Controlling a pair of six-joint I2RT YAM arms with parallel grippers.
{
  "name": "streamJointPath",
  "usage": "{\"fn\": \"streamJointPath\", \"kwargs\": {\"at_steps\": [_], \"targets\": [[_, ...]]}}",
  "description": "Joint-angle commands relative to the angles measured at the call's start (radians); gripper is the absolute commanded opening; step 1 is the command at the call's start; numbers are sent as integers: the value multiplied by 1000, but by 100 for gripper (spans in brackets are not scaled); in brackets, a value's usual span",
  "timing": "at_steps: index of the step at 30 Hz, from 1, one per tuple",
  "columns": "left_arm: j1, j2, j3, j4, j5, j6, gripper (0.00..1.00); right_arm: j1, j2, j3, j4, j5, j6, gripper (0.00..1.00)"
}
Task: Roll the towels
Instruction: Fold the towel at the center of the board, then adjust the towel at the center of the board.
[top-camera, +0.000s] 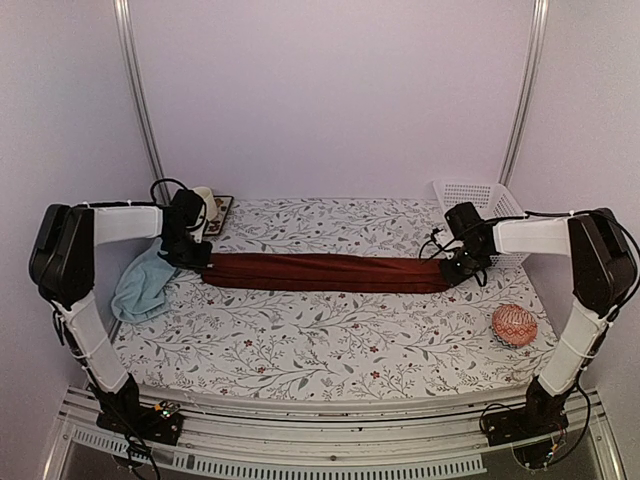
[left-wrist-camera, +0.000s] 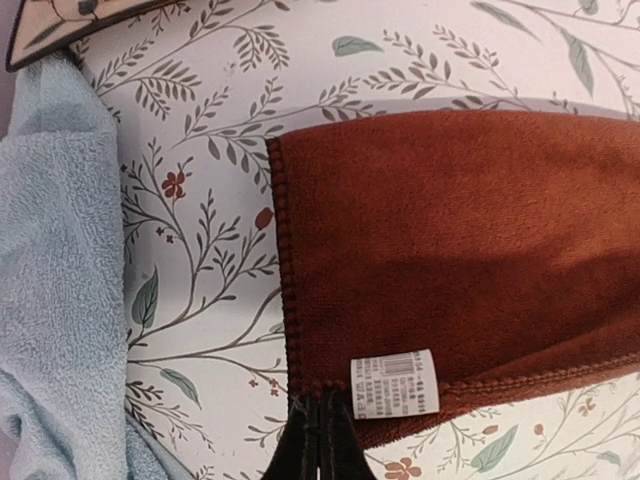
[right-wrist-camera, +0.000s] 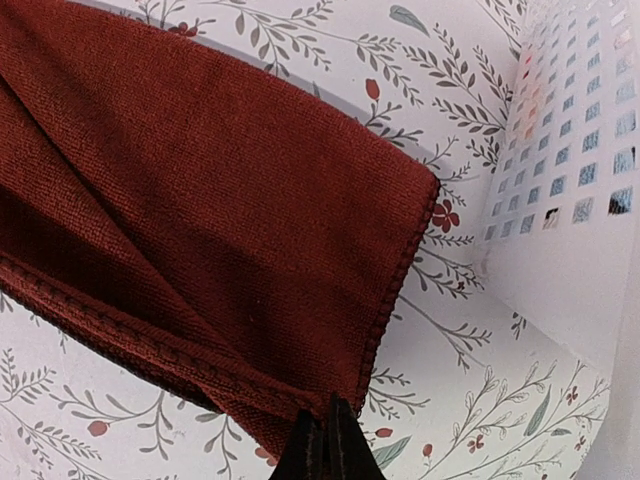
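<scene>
The maroon towel (top-camera: 325, 272) lies stretched in a long folded strip across the table's middle. My left gripper (top-camera: 196, 262) is shut on its left corner, and the left wrist view shows the maroon towel (left-wrist-camera: 450, 250) with a white label (left-wrist-camera: 394, 384) beside the pinching left gripper (left-wrist-camera: 320, 420). At the strip's other end my right gripper (top-camera: 455, 270) is shut on the corner; in the right wrist view the maroon towel (right-wrist-camera: 200, 220) meets the right gripper (right-wrist-camera: 328, 430). The light blue towel (top-camera: 145, 285) lies crumpled at the far left, seen as the light blue towel (left-wrist-camera: 50, 290) by the left wrist.
A white mesh basket (top-camera: 480, 200) stands at the back right, close to the right gripper, its wall (right-wrist-camera: 570, 170) filling the right wrist view's edge. An orange-pink patterned ball (top-camera: 514, 325) rests front right. A cup on a small tray (top-camera: 212, 212) sits back left.
</scene>
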Motion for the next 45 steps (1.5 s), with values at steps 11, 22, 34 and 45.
{"fn": "streamJointPath", "kwargs": {"at_steps": [11, 22, 34, 45], "targets": [[10, -45, -48, -25, -22, 10, 46, 17, -33, -21, -27, -28, -3, 29], [25, -99, -19, -25, -78, 4, 73, -4, -86, 21, -52, -121, -18, 55], [51, -14, 77, 73, -11, -16, 60, -51, -10, 176, -24, -238, 47, 58], [63, 225, 219, 130, 126, 8, 58, -52, 208, 397, -113, -199, 142, 55]]}}
